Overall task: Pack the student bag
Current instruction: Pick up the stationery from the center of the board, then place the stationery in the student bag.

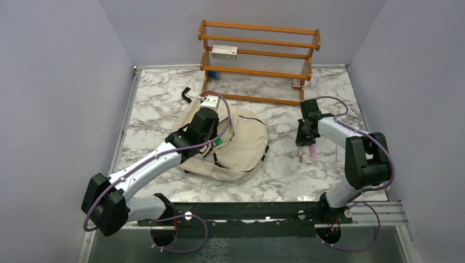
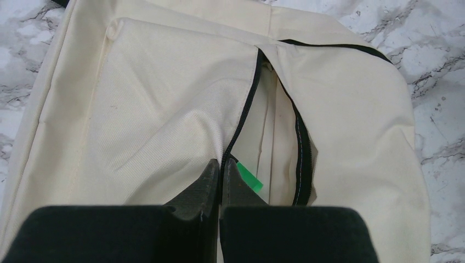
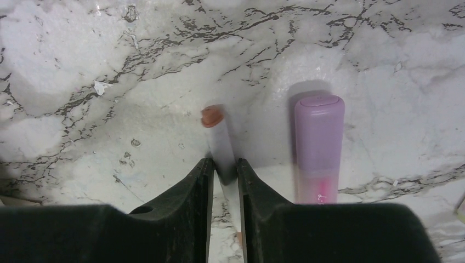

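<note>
On the marble bench (image 1: 164, 93), left of the middle, the student bag (image 1: 241, 148) lies flat, cream canvas with black zips. A black strap (image 1: 186, 94) pokes out at its far left corner, towards the wooden rack (image 1: 257, 41) that stands along the back wall.

Over the bag's left half the left hand (image 1: 214, 141) reaches down to the fabric. Seen from the left wrist, this hand (image 2: 221, 164) has its fingers (image 2: 205, 181) pressed together, and the black zip edge of the bag (image 2: 164, 109) runs straight down between them, so it is clamped on the lip of the opening. The zip gapes just beyond the fingertips and shows pale lining inside. A small green tag (image 2: 249, 178) sits just right of the fingers; in the top view the tag (image 1: 218, 142) shows beside the hand.

Well apart from the bag, on the right side of the bench, the right hand (image 1: 305, 143) points down at bare marble (image 3: 109, 82). From the right wrist, this hand (image 3: 225, 167) has a slim white pen (image 3: 219, 142) with a reddish-brown end between its fingers (image 3: 200, 186). Both fingers are at the pen's sides, still closing on it. The pen is blurred. Just beside it on the right lies a purple marker (image 3: 318, 142), parallel to the pen and not touching either finger; from above the marker (image 1: 312, 150) and the pen (image 1: 300, 155) both stick out on the near side of the hand.

On the rack's lower shelf rests a small box (image 1: 224, 51)
</note>
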Motion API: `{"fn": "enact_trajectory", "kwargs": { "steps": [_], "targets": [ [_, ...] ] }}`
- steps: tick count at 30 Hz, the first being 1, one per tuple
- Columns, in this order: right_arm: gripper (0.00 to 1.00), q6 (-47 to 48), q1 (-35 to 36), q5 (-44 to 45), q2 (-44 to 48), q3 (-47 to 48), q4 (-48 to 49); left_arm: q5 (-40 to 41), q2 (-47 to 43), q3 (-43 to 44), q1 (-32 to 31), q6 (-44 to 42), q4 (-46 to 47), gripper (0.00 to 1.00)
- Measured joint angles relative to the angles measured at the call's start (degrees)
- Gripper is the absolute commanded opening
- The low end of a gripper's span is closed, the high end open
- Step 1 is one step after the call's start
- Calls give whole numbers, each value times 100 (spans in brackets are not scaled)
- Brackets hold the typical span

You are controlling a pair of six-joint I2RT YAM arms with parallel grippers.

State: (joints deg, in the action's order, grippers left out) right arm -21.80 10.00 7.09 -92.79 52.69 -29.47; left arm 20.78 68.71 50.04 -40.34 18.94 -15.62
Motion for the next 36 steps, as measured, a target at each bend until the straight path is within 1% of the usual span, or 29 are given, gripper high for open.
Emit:
{"fn": "enact_trajectory", "kwargs": {
  "steps": [7,12,14,17,20,24,26,31,34,36],
  "targets": [
    [2,-2,0,-162,2,-4,35,0,24,9,0,-11,-2,0],
    [1,-57,-26,-450,109,-35,81,0,26,9,0,-11,0,0],
    [1,-109,-26,-715,348,-83,133,0,33,9,0,-11,4,0],
    [1,-332,-26,-1274,940,-149,391,0,55,9,0,-13,9,0],
    [1,-861,-26,-1923,1604,-326,1058,0,72,9,0,-11,9,0],
    [1,-1869,72,-2645,2236,-949,2487,-4,74,9,0,-11,9,0],
    [1,-2243,275,-2778,2229,-1141,3034,-20,74,9,2,-9,9,0],
    [1,-2922,1187,-2776,1947,-1161,3954,-59,72,9,9,-4,9,0],
    [1,-3276,1690,-2662,1801,-1158,4472,-68,72,9,9,9,9,0],
    [1,-3593,1993,-2448,1655,-1123,4640,-76,72,9,11,13,9,0]
  ]
}}
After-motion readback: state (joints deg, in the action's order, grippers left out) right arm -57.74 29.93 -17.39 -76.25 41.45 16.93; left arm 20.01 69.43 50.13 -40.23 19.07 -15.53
